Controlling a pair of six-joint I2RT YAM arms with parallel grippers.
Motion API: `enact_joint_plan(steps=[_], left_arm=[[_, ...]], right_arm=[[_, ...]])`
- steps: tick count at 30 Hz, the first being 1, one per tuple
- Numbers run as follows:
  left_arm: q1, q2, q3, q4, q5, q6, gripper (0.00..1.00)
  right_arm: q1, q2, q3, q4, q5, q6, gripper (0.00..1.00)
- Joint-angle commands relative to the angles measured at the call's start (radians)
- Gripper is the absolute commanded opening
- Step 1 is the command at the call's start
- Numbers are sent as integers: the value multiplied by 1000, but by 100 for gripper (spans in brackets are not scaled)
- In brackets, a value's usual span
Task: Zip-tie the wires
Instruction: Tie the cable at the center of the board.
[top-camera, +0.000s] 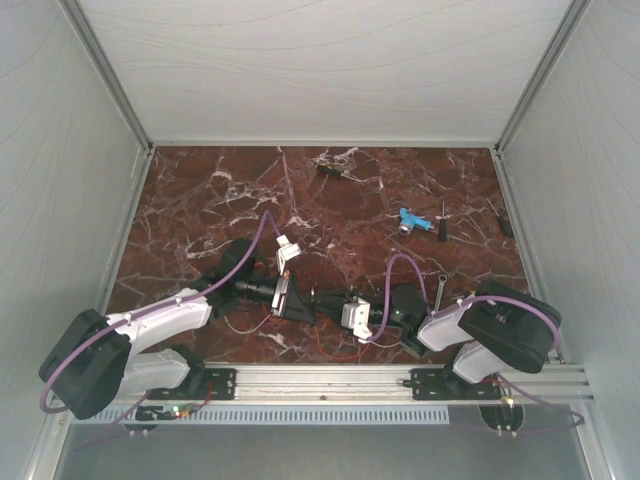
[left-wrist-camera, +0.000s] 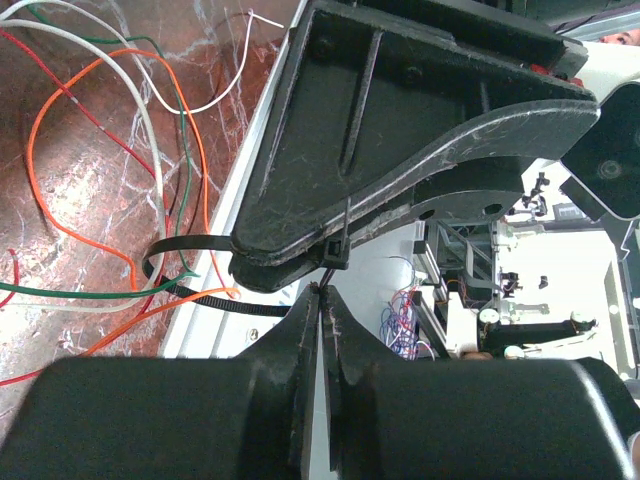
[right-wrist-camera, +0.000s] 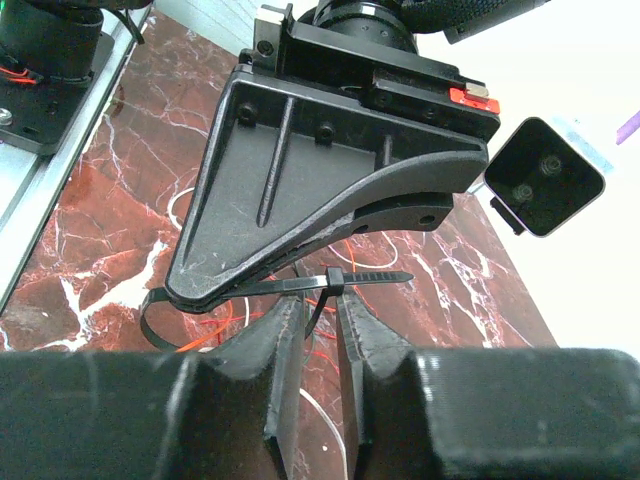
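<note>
The wires (left-wrist-camera: 62, 232) are thin orange, white, red and green strands lying loose on the marble; they also show faintly in the top view (top-camera: 300, 346). A black zip tie (left-wrist-camera: 190, 243) loops round some of them. My left gripper (left-wrist-camera: 322, 290) is shut on the zip tie's strap just below its head (left-wrist-camera: 337, 250). My right gripper (right-wrist-camera: 322, 300) faces it with its jaws a narrow gap apart; the tie's head (right-wrist-camera: 335, 281) sits at its fingertips and the strap hangs loose in the gap. In the top view the left gripper (top-camera: 303, 297) and right gripper (top-camera: 335, 303) meet at mid-table.
A blue tool (top-camera: 414, 222) and small screwdrivers (top-camera: 332, 170) lie at the back. A wrench (top-camera: 441, 289) lies near the right arm. An aluminium rail (top-camera: 320, 378) runs along the near edge. White walls enclose the marble table (top-camera: 200, 200).
</note>
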Motion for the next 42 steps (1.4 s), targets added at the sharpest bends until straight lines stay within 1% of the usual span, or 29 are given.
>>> enact_joint_plan(steps=[1, 4, 9, 10, 15, 23, 30, 42], left_arm=[[4, 1, 12, 46, 21, -14, 0], [5, 1, 12, 46, 20, -15, 0], [3, 0, 11, 48, 21, -15, 0], [3, 0, 10, 48, 20, -17, 0], [2, -12, 10, 43, 12, -18, 0], [17, -25, 17, 23, -1, -18, 0], [49, -27, 24, 17, 4, -20, 0], [57, -8, 45, 26, 22, -32, 0]], right_arm=[[9, -24, 17, 78, -21, 9, 16], [9, -23, 17, 78, -23, 11, 12], [8, -24, 17, 82, -25, 16, 3], [8, -24, 17, 83, -27, 17, 0], [9, -23, 7, 97, -31, 5, 0], [40, 9, -19, 115, -15, -100, 0], [58, 21, -24, 110, 4, -146, 0], [94, 41, -22, 75, 46, -238, 0]])
